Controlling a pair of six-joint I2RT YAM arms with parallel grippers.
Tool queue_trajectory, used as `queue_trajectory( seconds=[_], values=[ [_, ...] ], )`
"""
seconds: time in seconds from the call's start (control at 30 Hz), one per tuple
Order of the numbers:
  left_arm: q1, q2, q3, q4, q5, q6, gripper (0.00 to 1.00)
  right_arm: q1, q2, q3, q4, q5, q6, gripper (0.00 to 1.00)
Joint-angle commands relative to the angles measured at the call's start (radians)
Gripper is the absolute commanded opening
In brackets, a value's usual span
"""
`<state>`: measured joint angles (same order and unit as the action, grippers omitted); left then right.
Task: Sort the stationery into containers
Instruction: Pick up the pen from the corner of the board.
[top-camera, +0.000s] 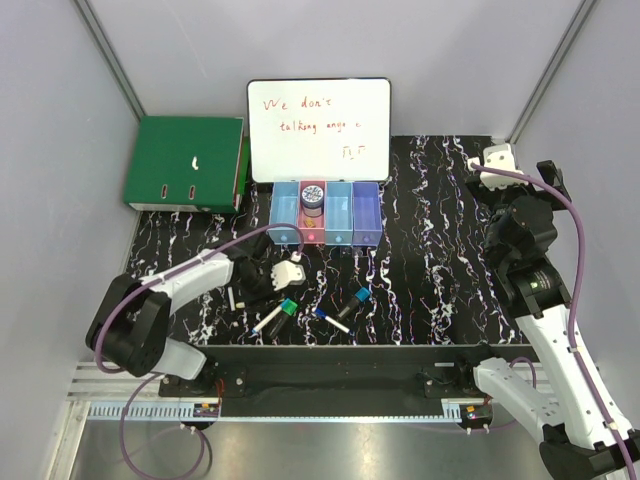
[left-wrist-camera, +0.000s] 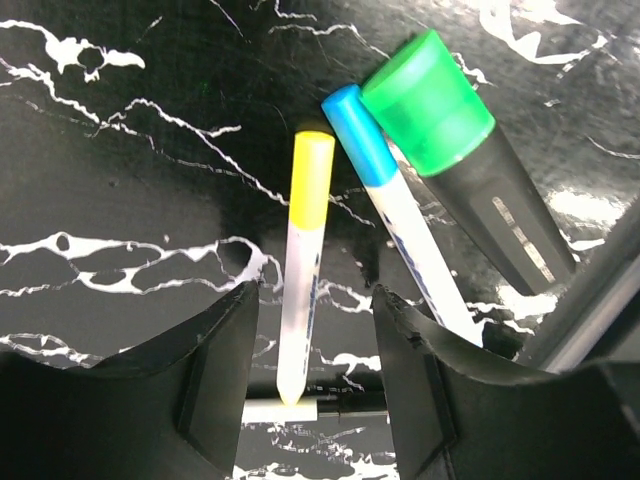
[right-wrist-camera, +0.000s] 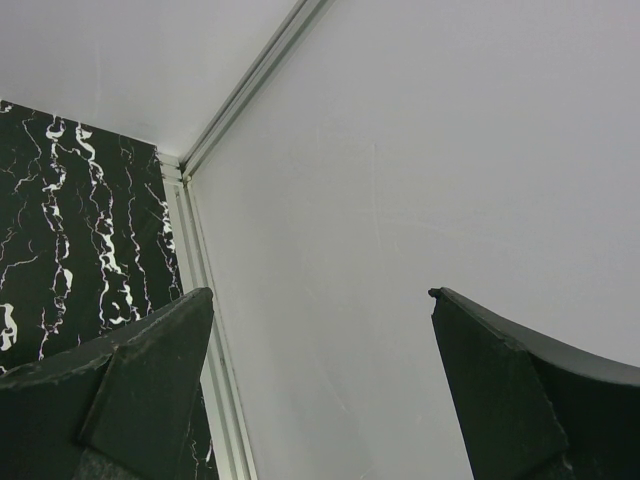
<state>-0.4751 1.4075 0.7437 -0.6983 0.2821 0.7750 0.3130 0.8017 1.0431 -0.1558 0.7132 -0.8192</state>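
Note:
My left gripper (left-wrist-camera: 315, 300) is open and low over the black marbled table, with a jaw on each side of a white pen with a yellow cap (left-wrist-camera: 305, 260), touching neither side. A blue-capped white pen (left-wrist-camera: 395, 215) and a green-capped black marker (left-wrist-camera: 470, 160) lie just to its right. In the top view the left gripper (top-camera: 262, 293) is near the front left, with the blue-capped pen (top-camera: 268, 320) and green-capped marker (top-camera: 288, 308) beside it. The four joined bins (top-camera: 366, 212) stand by the whiteboard; a stubby cylinder (top-camera: 313, 194) sits in the pink-red one. My right gripper (right-wrist-camera: 320, 300) is open and empty, facing the wall.
A small white-and-black pen (top-camera: 232, 297) lies left of the left gripper. Another blue-tipped pen (top-camera: 332, 318) and a black marker with a blue cap (top-camera: 355, 297) lie at front centre. A green binder (top-camera: 185, 163) and a whiteboard (top-camera: 318, 130) stand at the back.

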Motion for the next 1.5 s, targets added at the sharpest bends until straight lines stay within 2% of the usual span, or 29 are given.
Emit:
queue_trajectory(
  seconds=[0.0,0.1,0.33,0.43,0.47,0.57,0.83,1.0,1.23,1.47],
  values=[
    [0.000,0.037,0.019,0.059,0.043,-0.023,0.53,-0.008,0.004,0.046,0.016,-0.011,-0.009,0.98],
    [0.000,0.050,0.008,0.077,0.037,-0.023,0.50,-0.008,0.004,0.048,0.016,-0.012,-0.009,0.98],
    [-0.002,0.068,-0.047,0.167,-0.029,-0.037,0.34,-0.009,0.008,0.051,0.018,-0.014,0.002,0.98],
    [-0.002,0.074,-0.046,0.174,-0.055,-0.049,0.20,-0.011,0.008,0.052,0.016,-0.012,0.005,0.98],
    [-0.002,0.077,-0.046,0.172,-0.057,-0.051,0.11,-0.011,0.008,0.055,0.016,-0.012,0.003,0.98],
    [-0.005,0.082,-0.043,0.172,-0.070,-0.056,0.00,-0.011,0.008,0.061,0.015,-0.012,0.002,0.98],
    [-0.011,0.085,-0.004,0.151,-0.109,-0.109,0.00,-0.015,0.004,0.061,0.016,-0.012,-0.001,0.98],
    [-0.011,0.009,0.075,0.091,-0.121,-0.187,0.00,-0.017,0.001,0.061,0.018,-0.011,-0.003,0.98],
    [-0.011,-0.022,0.291,0.005,-0.142,-0.307,0.00,-0.018,-0.006,0.052,0.016,-0.012,-0.003,0.98],
    [-0.007,0.066,0.555,-0.050,-0.147,-0.494,0.00,-0.020,-0.004,0.044,0.016,-0.012,-0.005,0.98]
  ],
)
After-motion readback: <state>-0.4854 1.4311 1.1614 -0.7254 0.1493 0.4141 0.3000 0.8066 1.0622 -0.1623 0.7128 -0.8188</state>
